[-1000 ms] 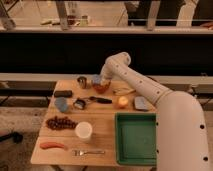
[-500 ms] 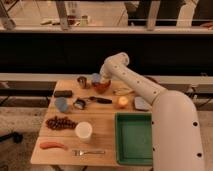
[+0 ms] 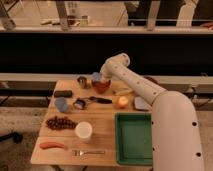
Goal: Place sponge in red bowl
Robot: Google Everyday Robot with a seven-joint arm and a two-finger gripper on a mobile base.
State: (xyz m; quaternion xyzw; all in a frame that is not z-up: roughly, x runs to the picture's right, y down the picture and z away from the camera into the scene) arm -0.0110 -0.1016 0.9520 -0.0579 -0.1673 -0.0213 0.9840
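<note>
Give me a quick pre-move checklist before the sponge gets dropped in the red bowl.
1. Gripper above the red bowl: ok, at the far rim.
2. Sponge at gripper: ok; firmness of hold: cannot tell.
3. Bowl upright on table: ok.
4. Bowl inside free: cannot tell, arm covers it.
5. Metal cup apart from bowl: ok, just left.

end effector (image 3: 101,79) hidden behind arm over red bowl (image 3: 101,87), sponge (image 3: 96,76) partly hidden
</note>
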